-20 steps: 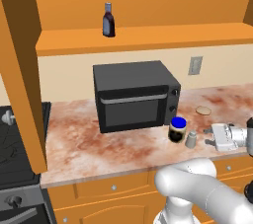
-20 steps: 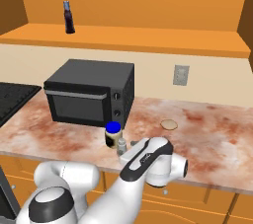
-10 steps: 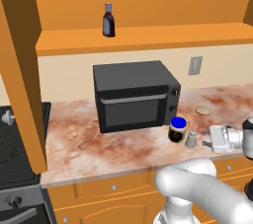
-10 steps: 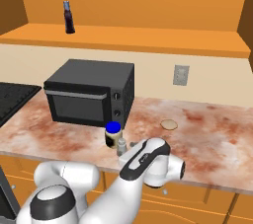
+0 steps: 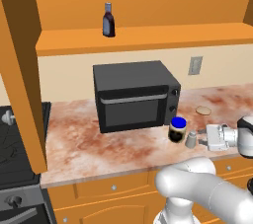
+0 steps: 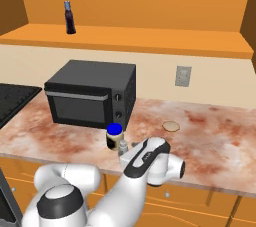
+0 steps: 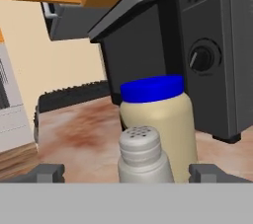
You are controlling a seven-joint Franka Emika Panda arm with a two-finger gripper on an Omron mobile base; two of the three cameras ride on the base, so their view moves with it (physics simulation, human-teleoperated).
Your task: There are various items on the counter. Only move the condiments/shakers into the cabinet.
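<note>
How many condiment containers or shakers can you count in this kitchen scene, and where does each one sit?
3: a dark bottle on the cabinet shelf; a blue-lidded jar and a grey shaker side by side on the counter, near the microwave.

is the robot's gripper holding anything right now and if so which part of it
Nothing is held. The open two-finger gripper has its fingertips on either side of the small grey metal shaker, apart from it, with the blue-lidded jar just behind.

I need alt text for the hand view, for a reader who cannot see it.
A small grey shaker stands close ahead between the open gripper's two finger tips, with a blue-lidded jar right behind it. Behind them, the black microwave stands on the marbled counter.
</note>
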